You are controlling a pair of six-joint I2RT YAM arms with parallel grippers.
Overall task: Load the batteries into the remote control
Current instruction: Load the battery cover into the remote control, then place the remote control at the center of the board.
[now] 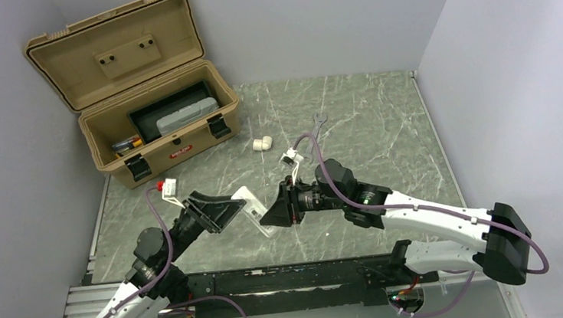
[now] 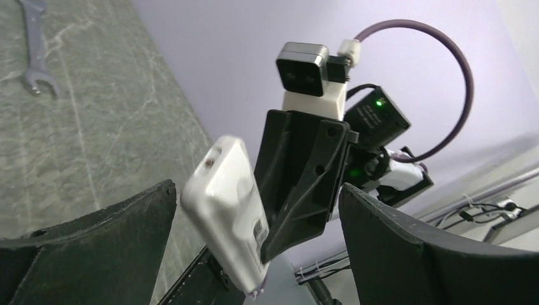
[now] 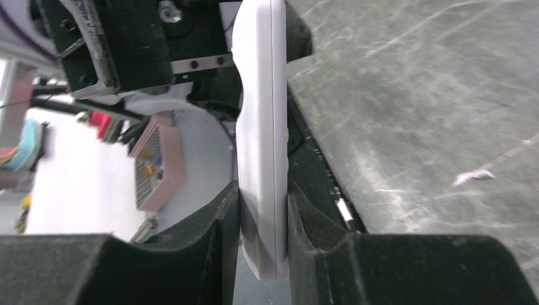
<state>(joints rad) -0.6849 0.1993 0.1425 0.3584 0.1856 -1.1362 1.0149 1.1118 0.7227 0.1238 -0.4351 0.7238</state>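
Observation:
The white remote control (image 1: 254, 210) is held off the table between my two arms. My right gripper (image 1: 274, 210) is shut on one end of it; in the right wrist view the remote (image 3: 260, 114) stands edge-on, pinched between the pads of the right gripper (image 3: 264, 194). My left gripper (image 1: 229, 210) is open around the other end. In the left wrist view the remote (image 2: 232, 210) sits between the wide-apart fingers of the left gripper (image 2: 257, 190), with gaps on both sides. A small orange thing (image 1: 127, 144) in the toolbox may be the batteries; it is too small to tell.
An open tan toolbox (image 1: 178, 154) stands at the back left with a grey case inside. A white pipe elbow (image 1: 262, 142) and a silver wrench (image 1: 320, 121) lie on the marbled table behind the grippers; the wrench also shows in the left wrist view (image 2: 35, 51). Walls close in the left, back and right.

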